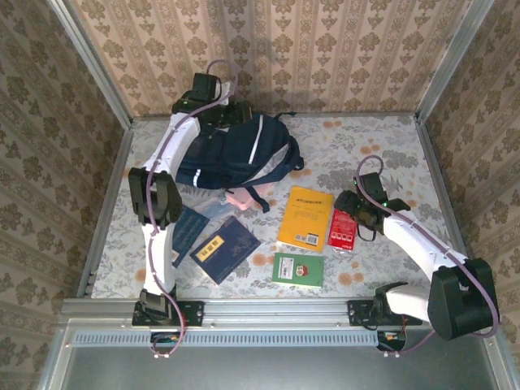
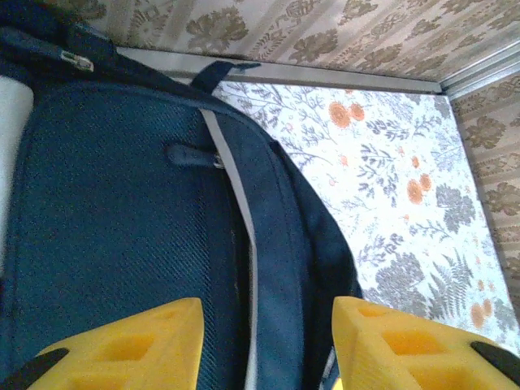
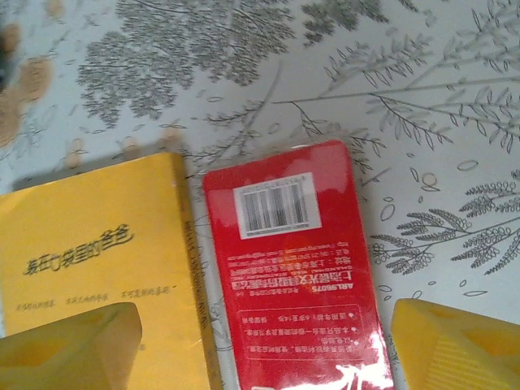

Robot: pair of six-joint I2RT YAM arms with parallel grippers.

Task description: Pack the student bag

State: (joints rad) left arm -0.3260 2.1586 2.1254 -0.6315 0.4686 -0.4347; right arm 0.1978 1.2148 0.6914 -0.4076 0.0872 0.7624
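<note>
Hovering the left gripper (image 2: 266, 329) low over the student bag (image 1: 236, 154), with its yellow fingers (image 2: 130, 349) parted on either side of the thin pale stripe and clasping nothing. Finding that bag lying flat just left of centre on the floral table (image 1: 382, 162), close to the back wall. Spotting a zipper pull (image 2: 195, 154) beside the stripe, yet not making out whether the main compartment is open.

Moving rightward: passing a blue notebook (image 1: 188, 230) and a navy book with a gold label (image 1: 225, 248) near the front edge, and a small pink item (image 1: 240, 199) just beside the bag. Then passing a yellow book (image 1: 305, 217) and a green booklet (image 1: 298, 270) mid-table, all lying outside the bag.

Poising the right gripper (image 3: 264, 325) directly above a red wrapped packet (image 3: 292, 268) lying just beside the yellow book's right edge. Spreading wide there, one finger over the book, the other over bare cloth, holding nothing.

Judging the step as early packing: lining up the right arm on the red packet. Needing next to lower those fingers astride the packet without snagging the neighbouring book, to close, and to carry it leftward. Probably also needing the left claw to be holding the bag's mouth open.
</note>
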